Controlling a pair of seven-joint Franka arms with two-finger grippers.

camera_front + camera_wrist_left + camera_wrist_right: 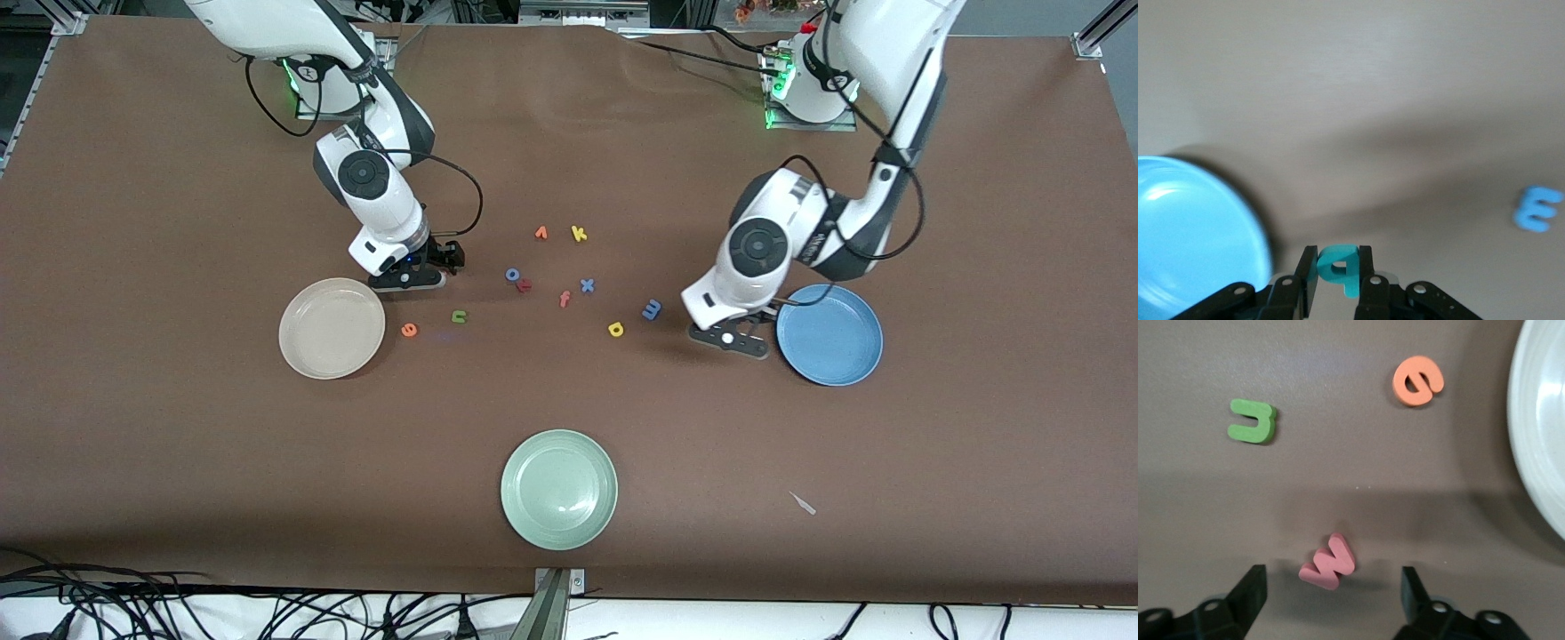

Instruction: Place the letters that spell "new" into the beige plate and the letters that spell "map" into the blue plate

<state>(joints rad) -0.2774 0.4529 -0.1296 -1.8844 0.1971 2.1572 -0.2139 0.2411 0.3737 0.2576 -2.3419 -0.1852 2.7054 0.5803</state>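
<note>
Green plate [558,489] sits unused; beige plate [331,327] and blue plate [829,334] both empty. Left gripper [1338,280] pinches p [1339,266] beside blue plate; right gripper [1331,590] spread around w [1327,561]. All the letters remain.

The front camera looks down from high across the bench [178,444] at both arm bases. Each wrist camera sits close over the bench — the left shares the blue plate [831,336] and m [1537,209] with it, the right the n [1253,421] and e [1418,381].
</note>
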